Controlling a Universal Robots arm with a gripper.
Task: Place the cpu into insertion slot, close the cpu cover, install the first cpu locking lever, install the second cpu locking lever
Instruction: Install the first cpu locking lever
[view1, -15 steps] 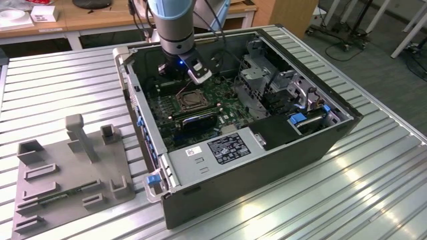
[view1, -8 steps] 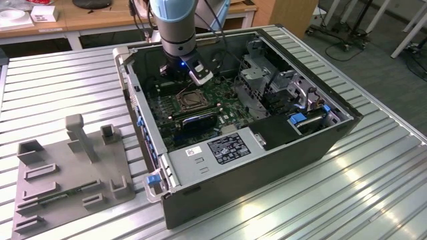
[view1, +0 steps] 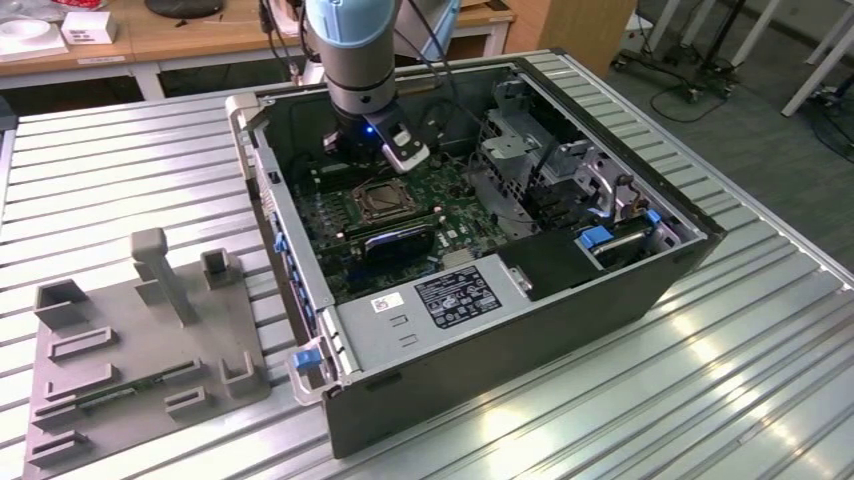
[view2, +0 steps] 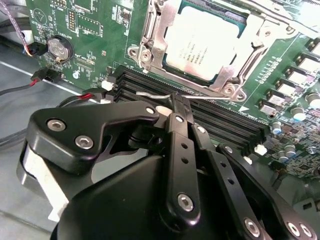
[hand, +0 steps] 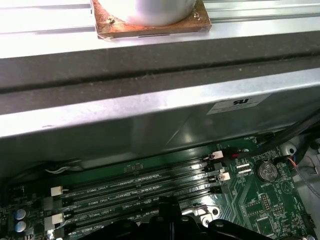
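Your ribbed metal counter (view1: 694, 380) carries the open computer case (view1: 534, 330), whose walls surround the tool (view1: 400, 155), and a grey fixture plate (view1: 134, 350) lying well apart from the tool, outside the case.

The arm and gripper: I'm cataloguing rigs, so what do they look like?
The arm is a grey tube with pale-blue joint covers, ending in a dark wrist with a small blue light. In the second wrist view the gripper is matte black, built of rounded linkage plates pinned with silver bolts.
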